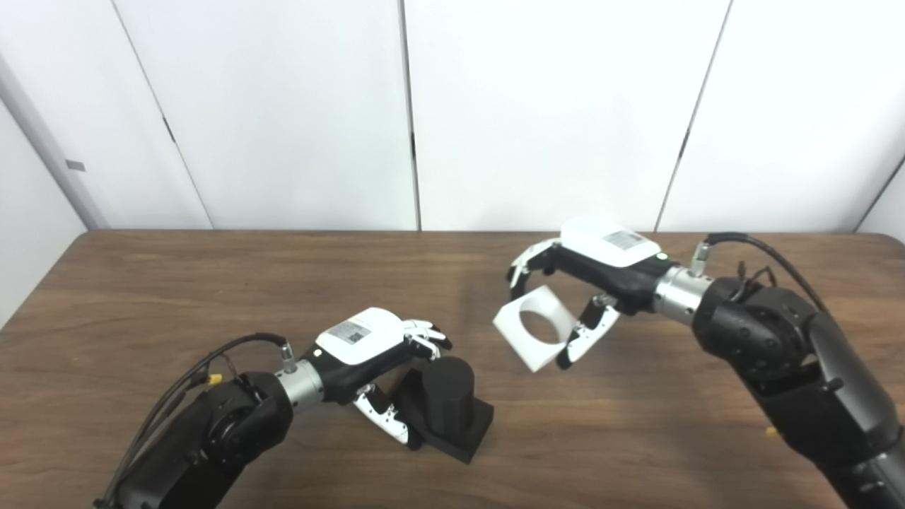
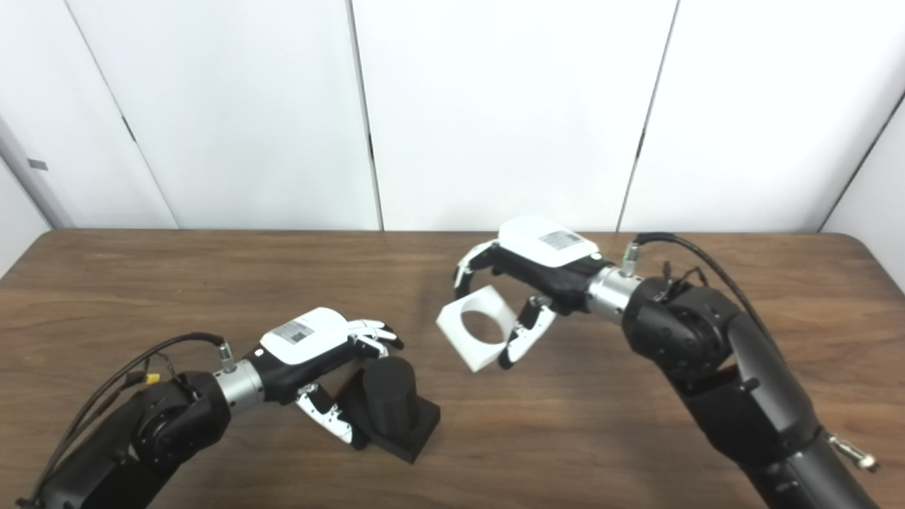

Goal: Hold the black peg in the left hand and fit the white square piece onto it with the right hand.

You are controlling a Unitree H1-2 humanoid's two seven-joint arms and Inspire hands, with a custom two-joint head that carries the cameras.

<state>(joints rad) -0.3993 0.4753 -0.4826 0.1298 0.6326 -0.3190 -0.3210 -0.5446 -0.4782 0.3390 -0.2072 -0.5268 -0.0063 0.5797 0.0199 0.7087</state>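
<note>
My right hand (image 1: 601, 283) is clamped on the white square plastic piece with the round hole through it (image 1: 535, 326), fingers over its far edge and thumb on the near-right edge. I hold it above the brown wood-grain worktop (image 1: 212, 297), tilted, the hole facing toward the camera and somewhat leftward. My left hand (image 1: 375, 350) is closed around the black plastic peg, a short cylinder on a square base (image 1: 449, 406), fingers (image 1: 424, 332) curled behind the top of the cylinder and thumb down along the near-left edge of the base. The peg leans, and I cannot tell whether its base is resting on the worktop or just off it. The two parts are near each other but clearly apart.

The risks, as I judge them: the hole's axis and the cylinder's axis do not line up, so pushing together now would jam the rim against the peg's top edge. My left fingers sit behind the cylinder's crown, where the piece must slide down, and could block or get pinched. My right grip is only on edges; a sideways knock might twist the piece loose.
</note>
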